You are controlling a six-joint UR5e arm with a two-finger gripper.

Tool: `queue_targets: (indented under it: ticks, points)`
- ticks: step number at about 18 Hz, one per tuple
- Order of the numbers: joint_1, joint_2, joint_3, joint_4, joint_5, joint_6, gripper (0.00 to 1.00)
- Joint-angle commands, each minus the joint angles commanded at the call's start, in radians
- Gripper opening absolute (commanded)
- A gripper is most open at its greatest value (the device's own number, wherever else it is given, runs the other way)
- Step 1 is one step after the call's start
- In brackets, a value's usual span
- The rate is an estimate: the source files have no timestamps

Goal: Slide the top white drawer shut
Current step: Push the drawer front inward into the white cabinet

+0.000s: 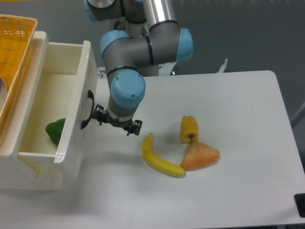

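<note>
White tabletop point(228, 191) fills most of the 1 view, under a dark grey backdrop; its right and near edges show, with bare surface behind and in front of the food and along the right side. At the left stands the cabinet point(28, 169), with the drawer point(71, 102) pulled partway out toward the right, its front panel upright and its black handle point(87, 109) facing the arm. Inside the drawer lies 1 green pepper point(55, 130) against the front wall. Above the cabinet's top edge sits 1 yellow basket point(14, 52), cut by the frame.

From the top of the frame the arm point(143, 45) reaches down, its wrist bent so the blue-capped joint point(126, 93) hangs just right of the drawer front. Below it the gripper point(113, 123) points down at the table, its left side touching or nearly touching the handle; its fingers are spread wide apart.

Right of the gripper, apart from it, lie 1 banana point(159, 160), 1 yellow pepper point(189, 129) and 1 orange wedge point(200, 156); the banana's end touches the wedge.
</note>
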Motion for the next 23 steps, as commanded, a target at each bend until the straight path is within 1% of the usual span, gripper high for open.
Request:
queue_targets:
  ticks: [17, 19, 23]
  points:
    - [-0.084, -0.003, 0.012, 0.005, 0.003, -0.097, 1.0]
    - [-0.1, -0.008, 0.012, 0.005, 0.003, -0.098, 1.0]
    - [-0.104, -0.008, 0.014, 0.005, 0.002, -0.097, 1.0]
